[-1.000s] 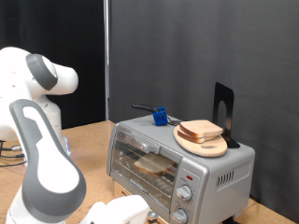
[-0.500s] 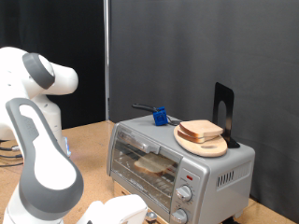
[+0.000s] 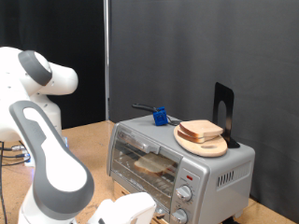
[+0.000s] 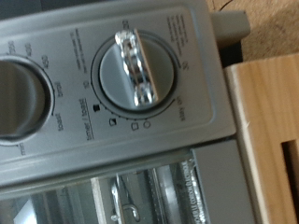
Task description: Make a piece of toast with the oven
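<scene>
Hovering close in front of the oven's (image 3: 177, 159) control panel, the tool (image 3: 126, 210) is seen in the exterior view only as a white housing at the bottom edge; its fingers are not shown in either picture, so whether it is open or closed, and whether anything is held, cannot be told. In the wrist view the frame is filled by a silver knob (image 4: 142, 67) with a raised bar handle, set in the grey panel, with a second dial (image 4: 19, 98) partly cut off beside it and a strip of the glass door (image 4: 121, 196) past the panel's edge. Contact with the knob cannot be confirmed.

Outward from there, the oven stands on the desk (image 3: 89, 140) with its door shut, and a pale slice, taken to be the piece of toast (image 3: 154, 165), is seen lying on the rack behind the glass. So the loading and closing appear to be done, and the work seems to have reached the setting of the controls; no glow of heating elements is made out. On the oven's roof a round wooden plate (image 3: 203, 142) carries two more slices of bread (image 3: 201, 130), with a small blue object (image 3: 161, 117) and a black upright stand (image 3: 223, 112) nearby.
</scene>
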{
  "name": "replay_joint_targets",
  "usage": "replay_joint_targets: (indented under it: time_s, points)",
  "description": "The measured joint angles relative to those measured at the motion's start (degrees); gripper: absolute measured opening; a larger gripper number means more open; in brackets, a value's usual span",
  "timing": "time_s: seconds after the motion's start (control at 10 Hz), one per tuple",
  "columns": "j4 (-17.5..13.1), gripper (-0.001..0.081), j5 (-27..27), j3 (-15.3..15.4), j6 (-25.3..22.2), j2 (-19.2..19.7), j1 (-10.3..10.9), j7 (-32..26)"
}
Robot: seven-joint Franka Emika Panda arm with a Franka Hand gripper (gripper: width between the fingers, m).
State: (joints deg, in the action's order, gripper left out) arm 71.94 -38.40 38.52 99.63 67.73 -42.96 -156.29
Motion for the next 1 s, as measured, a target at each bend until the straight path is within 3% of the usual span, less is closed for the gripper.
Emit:
replay_joint_targets:
  time_s: [0.5, 1.0]
  points:
    - [6.93, 0.0682, 3.22, 5.23, 6.35, -0.06, -2.35, 0.07]
    - [11.02, 0.0682, 7.53, 9.04, 13.93, 0.20, -2.90, 0.19]
